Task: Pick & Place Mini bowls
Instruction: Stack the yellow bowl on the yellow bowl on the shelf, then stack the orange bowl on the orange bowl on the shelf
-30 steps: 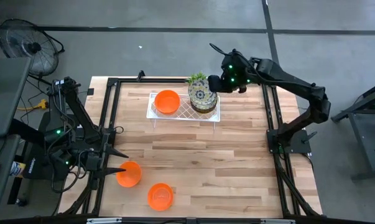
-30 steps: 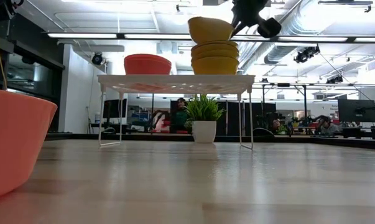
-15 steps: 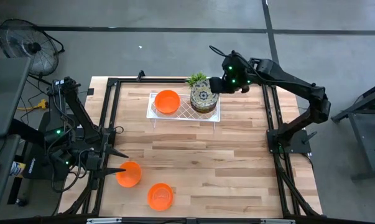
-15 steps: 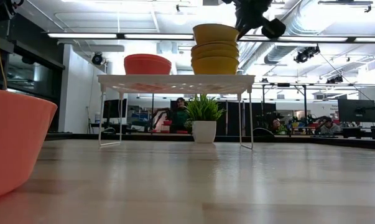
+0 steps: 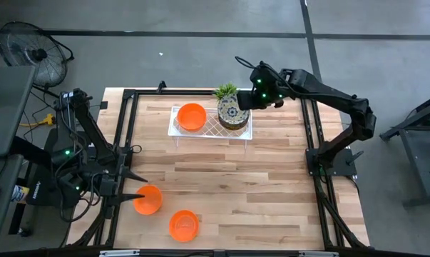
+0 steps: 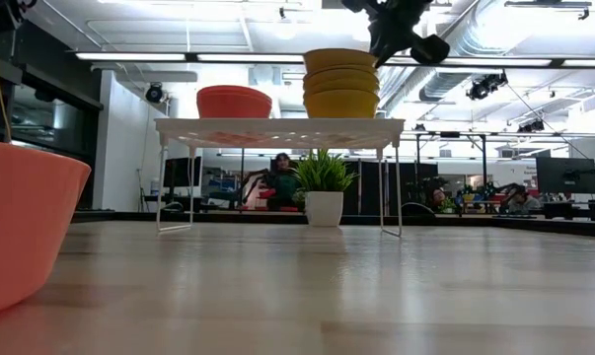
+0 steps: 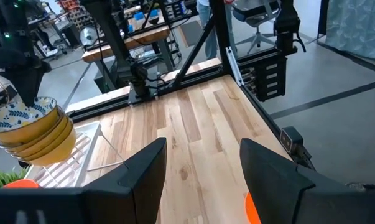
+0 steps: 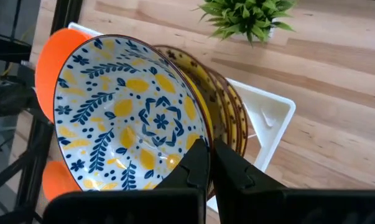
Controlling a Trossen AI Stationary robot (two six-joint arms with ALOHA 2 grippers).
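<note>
Now right claw [image 8: 207, 163] pinched shut on rim of top floral bowl [image 8: 128, 115], stacked on tray [image 5: 211, 125] near table's far edge; left claw [image 7: 199, 165] open, empty.

In the low view, we see the nearest orange bowl [image 6: 21, 232] cut off by the left edge. We cannot count the bowls in the patterned stack [image 5: 233, 114] on the tray [image 5: 207, 130] from above, since the top one covers the rest. In the right wrist view, the fingers [image 8: 196, 171] hide the top bowl's [image 8: 128, 118] near rim, and an orange bowl [image 8: 50, 68] shows only as a sliver behind it. People beyond the tabletop [image 6: 327, 286] can be seen in the low view.
</note>
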